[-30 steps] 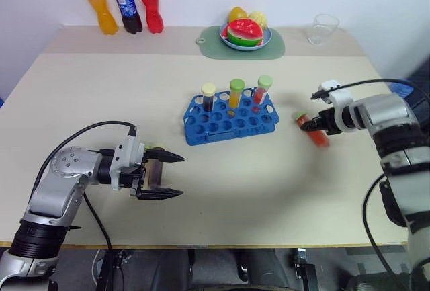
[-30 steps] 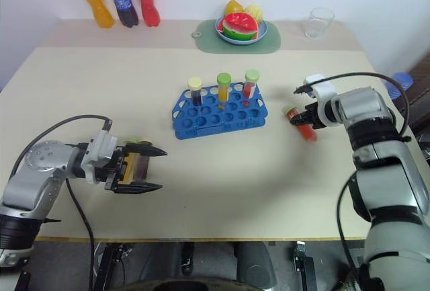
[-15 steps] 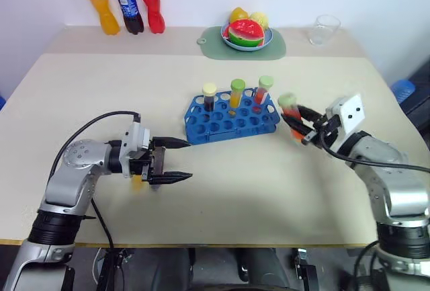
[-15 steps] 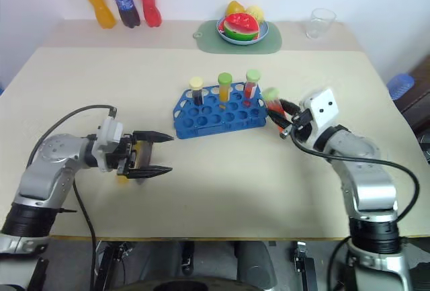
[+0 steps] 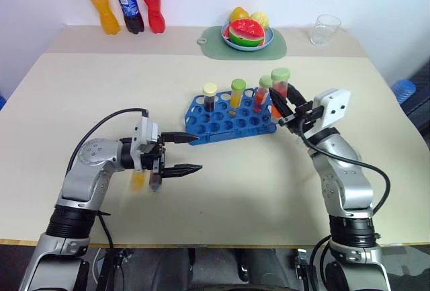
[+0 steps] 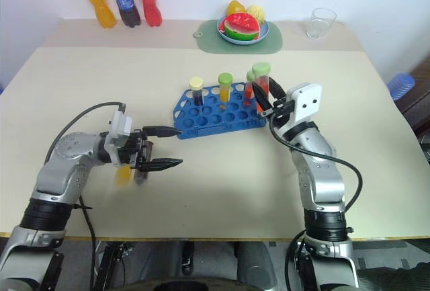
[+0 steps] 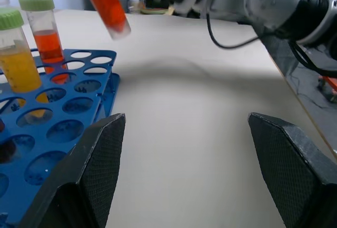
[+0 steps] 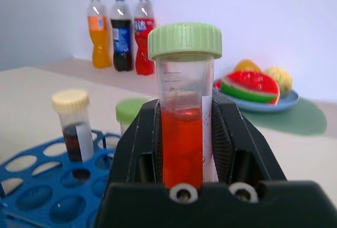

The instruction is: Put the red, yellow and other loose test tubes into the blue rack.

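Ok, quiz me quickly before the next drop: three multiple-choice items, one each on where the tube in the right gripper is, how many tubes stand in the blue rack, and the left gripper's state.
1. Where is the green-capped red tube that the right gripper holds?
A. Lying beside the soda bottles
B. Upright above the right end of the blue rack
C. In the fruit bowl

2. How many tubes stand in the blue rack?
A. One
B. Five
C. Three

3. What state is the left gripper in?
A. Open
B. Shut on a cream-capped tube
C. Shut on the rack's edge

Answers:
1 B: the right gripper clamps the green-capped red tube over the blue rack.
2 C: a cream-capped dark tube, a yellow tube and a red tube stand in it.
3 A: the left gripper has its fingers spread apart.
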